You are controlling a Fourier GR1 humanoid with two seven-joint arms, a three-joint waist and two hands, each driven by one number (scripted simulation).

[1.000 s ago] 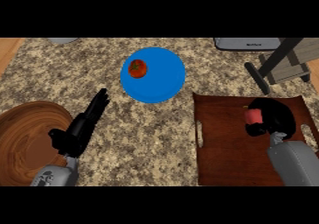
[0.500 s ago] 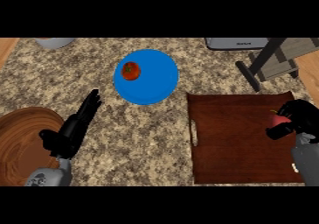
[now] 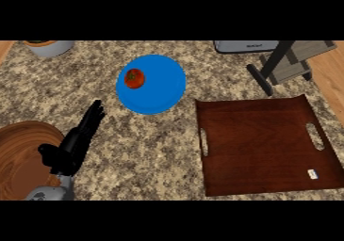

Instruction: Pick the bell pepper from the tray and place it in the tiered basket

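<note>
Nearest, the left hand is seen resting with fingers straight, beside a round wooden bowl. The dark brown rectangular wooden tray lies bare to the right. Farther off, a red tomato-like vegetable sits on a round blue plate. The bell pepper cannot be seen; the grey tiered basket stand is at the far right.

Black left hand on grey forearm.

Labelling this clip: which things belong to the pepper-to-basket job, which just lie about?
Job: tray; tiered basket. Pepper out of view.
Lying about: blue plate; red fruit on it; wooden bowl; left hand, resting lower left.
</note>
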